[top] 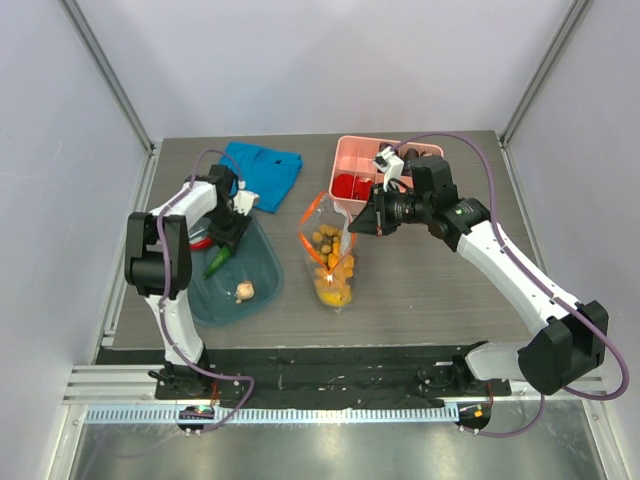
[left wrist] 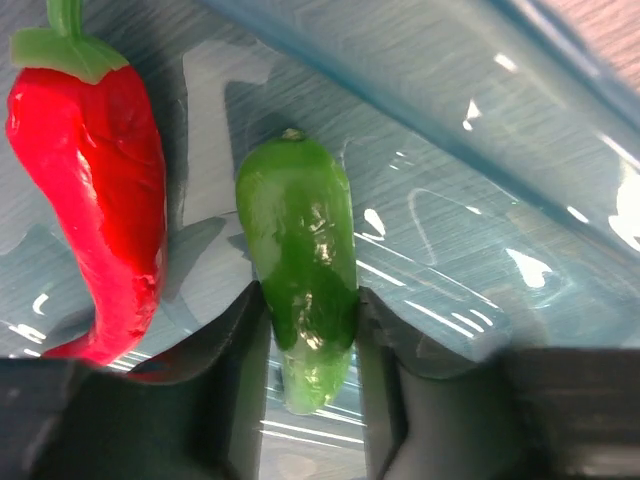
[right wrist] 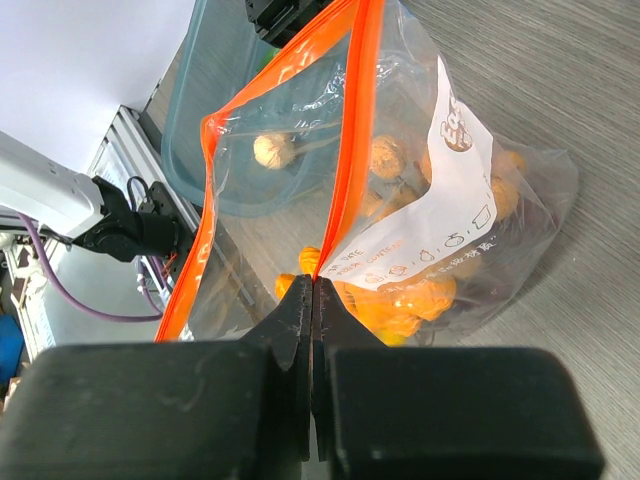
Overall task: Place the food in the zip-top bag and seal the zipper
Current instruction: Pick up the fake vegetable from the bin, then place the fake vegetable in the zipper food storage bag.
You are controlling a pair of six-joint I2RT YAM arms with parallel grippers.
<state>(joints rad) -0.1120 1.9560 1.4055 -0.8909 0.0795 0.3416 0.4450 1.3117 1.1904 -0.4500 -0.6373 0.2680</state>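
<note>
Pinching one green vegetable (left wrist: 300, 250) between left jaws inside one teal tub (top: 265, 285); one red chili (left wrist: 100, 200) just beside, one garlic bulb (top: 244, 291) nearby. Clenching right jaws on zipper (right wrist: 360, 120) of one zip-top bag (right wrist: 470, 200), resting on counter (top: 430, 290).

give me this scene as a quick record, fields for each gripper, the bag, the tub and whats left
left gripper: fingers pressed on both sides of the glossy green toy pepper lying in the teal translucent tub
right gripper: fingers shut on the red-orange zipper strip, holding the mouth up
bag: clear zip-top plastic bag, mouth open, orange and yellow pieces inside
tub also holds: red toy chili, beige garlic bulb
left to do: bag those three, seal zipper
</note>
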